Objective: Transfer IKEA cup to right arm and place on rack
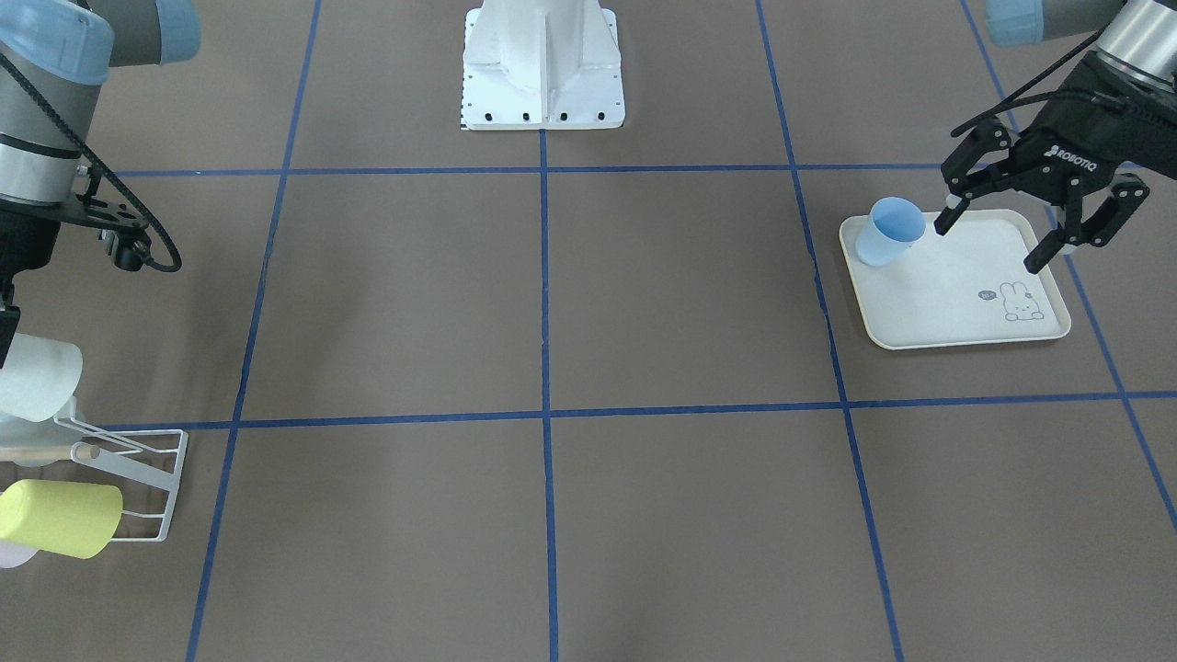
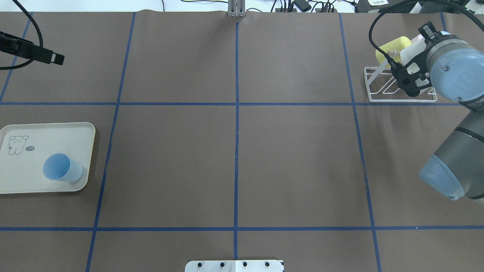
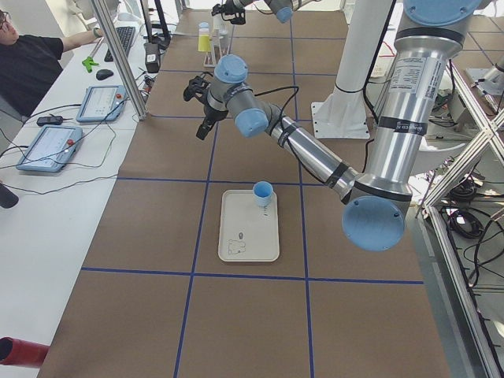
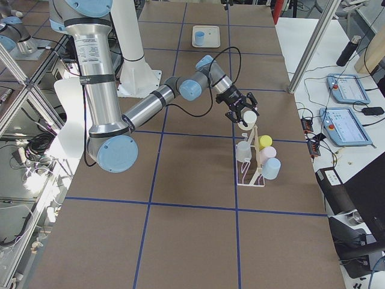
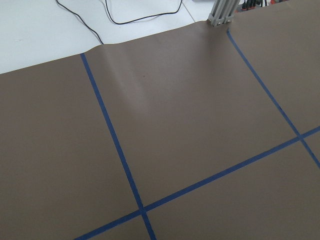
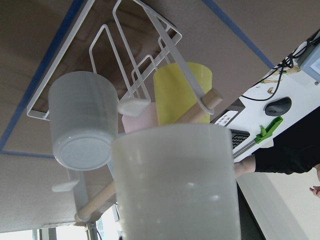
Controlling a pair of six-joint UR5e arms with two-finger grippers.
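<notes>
Hand-over looks done from where I stand. The right gripper (image 4: 243, 115) is clamped on the white cup (image 6: 175, 185), and the left arm is nowhere near it.

The cup is held in the air with the rack (image 1: 138, 466) right below and just ahead of it, not touching.

Rack load under the gripper: yellow cup (image 6: 182, 87), pink cup (image 6: 137, 122) and pale cup (image 6: 80, 120), hung along the wooden rod (image 6: 212, 97). One bare prong (image 6: 134, 106) sits just beyond the held cup, probably the target.

Left to do: lower the cup onto a prong and let go.

The left gripper (image 1: 991, 244) is wide open and holds nothing. It hovers high, and the blue cup (image 1: 890, 232) on the tray (image 1: 947, 285) is down below it, well clear.

My guess is the blue cup is next in the queue.
</notes>
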